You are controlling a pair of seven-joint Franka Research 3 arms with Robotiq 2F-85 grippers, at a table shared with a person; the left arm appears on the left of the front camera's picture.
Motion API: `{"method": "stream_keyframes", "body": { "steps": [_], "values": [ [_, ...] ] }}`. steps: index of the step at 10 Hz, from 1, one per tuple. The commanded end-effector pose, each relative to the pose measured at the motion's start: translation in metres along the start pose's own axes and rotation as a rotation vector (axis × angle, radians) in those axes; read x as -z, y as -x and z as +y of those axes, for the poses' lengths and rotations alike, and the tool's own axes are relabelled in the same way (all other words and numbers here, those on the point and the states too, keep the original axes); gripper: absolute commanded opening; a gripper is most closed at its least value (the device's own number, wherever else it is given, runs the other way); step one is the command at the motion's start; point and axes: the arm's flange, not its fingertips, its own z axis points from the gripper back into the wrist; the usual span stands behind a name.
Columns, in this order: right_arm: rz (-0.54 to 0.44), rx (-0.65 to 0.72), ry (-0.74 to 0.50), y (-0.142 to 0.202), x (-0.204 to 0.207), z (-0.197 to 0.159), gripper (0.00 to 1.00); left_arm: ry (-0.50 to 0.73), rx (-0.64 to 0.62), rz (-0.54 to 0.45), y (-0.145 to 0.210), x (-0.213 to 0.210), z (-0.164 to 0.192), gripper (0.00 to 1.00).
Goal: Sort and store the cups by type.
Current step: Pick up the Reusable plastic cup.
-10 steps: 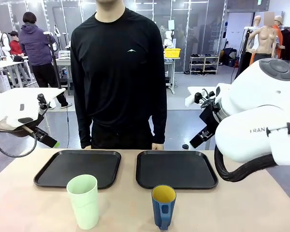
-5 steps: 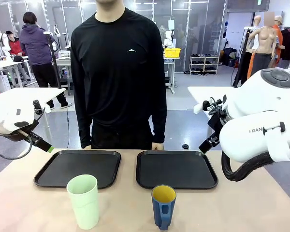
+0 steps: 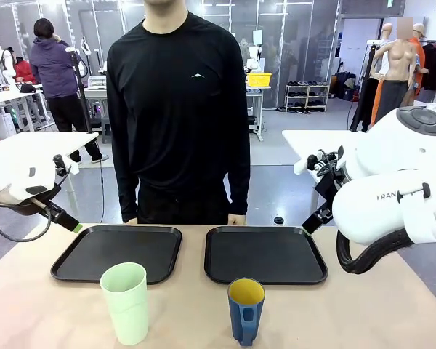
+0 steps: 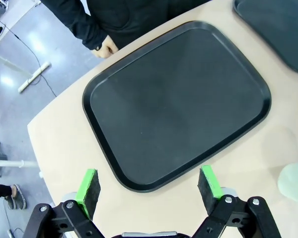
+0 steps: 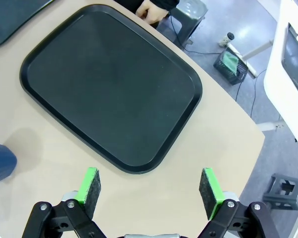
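At the near edge of the surface (image 3: pixel 349 313), you have two cups standing apart: one mint-green tumbler (image 3: pixel 126 302) before the left tray (image 3: pixel 116 251), one blue mug (image 3: pixel 245 309) with a yellow inside before the right tray (image 3: pixel 265 254); your left gripper (image 4: pixel 149 182) and right gripper (image 5: pixel 150 184), one at each side, both hang open and hold nothing, well apart from the cups; two black trays lie side by side.
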Motion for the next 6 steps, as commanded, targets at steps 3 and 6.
{"method": "stream_keyframes", "body": {
  "steps": [3,6],
  "values": [
    [-0.002,-0.001,0.001,-0.0013,-0.0009,-0.0011,1.0,0.001,-0.007,-0.003,0.0008,-0.0011,0.0008,1.0],
    [-0.002,-0.001,0.001,-0.0013,-0.0009,-0.0011,1.0,0.001,-0.007,-0.003,0.0008,-0.0011,0.0008,1.0]
  ]
}}
